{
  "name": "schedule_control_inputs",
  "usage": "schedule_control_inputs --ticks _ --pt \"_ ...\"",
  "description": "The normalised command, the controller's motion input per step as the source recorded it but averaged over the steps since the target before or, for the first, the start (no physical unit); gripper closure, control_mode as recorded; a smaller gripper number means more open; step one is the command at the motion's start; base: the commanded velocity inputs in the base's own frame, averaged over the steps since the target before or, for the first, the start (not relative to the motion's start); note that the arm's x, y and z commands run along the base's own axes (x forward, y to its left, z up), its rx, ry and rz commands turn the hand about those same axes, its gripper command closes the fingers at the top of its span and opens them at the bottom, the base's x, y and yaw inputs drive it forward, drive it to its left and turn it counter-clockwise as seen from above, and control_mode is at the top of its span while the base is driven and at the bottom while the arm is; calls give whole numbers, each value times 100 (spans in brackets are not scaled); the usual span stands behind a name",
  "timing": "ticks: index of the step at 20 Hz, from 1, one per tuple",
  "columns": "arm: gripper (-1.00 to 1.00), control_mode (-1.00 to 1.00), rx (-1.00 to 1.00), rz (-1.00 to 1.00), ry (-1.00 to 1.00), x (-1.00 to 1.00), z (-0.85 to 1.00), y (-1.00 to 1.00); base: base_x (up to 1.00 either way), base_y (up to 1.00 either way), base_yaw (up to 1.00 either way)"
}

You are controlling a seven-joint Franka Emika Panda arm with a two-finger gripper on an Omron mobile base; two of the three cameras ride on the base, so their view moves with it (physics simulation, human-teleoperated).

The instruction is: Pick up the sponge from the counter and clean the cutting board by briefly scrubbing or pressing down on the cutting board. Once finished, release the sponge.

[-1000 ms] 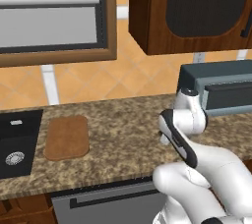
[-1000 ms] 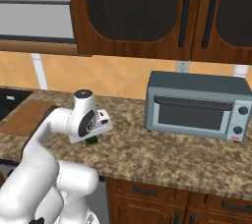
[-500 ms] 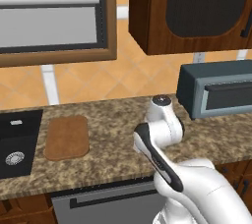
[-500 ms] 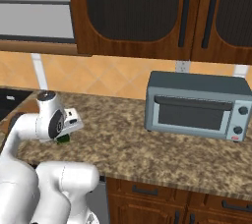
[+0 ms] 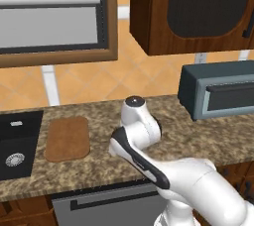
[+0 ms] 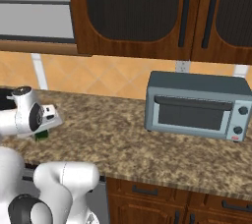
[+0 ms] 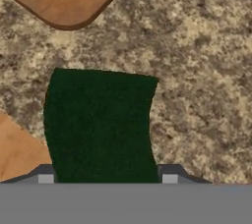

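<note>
Your gripper is clamped on the sponge, above the counter, just right of the cutting board; toaster oven far right.

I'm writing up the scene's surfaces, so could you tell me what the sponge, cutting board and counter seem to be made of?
Sponge: likely foam with a rough scouring face, going by its dark green, matte, grainy surface.
Cutting board: apparently wood, plain brown with faint grain, a dull finish and rounded corners.
Counter: looks like granite, speckled brown and tan, with a thick stone edge.
</note>
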Motion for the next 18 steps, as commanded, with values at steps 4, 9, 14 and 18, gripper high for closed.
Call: schedule_control_inputs --ticks 4,9,14,18 --pt "100 -100 5 0 5 21 9 39 0 0 0" --pt "100 -100 7 0 0 18 1 54 0 0 0" --pt "100 -100 2 0 0 20 0 50 0 0 0" --pt "100 -100 0 0 1 15 0 57 0 0 0"
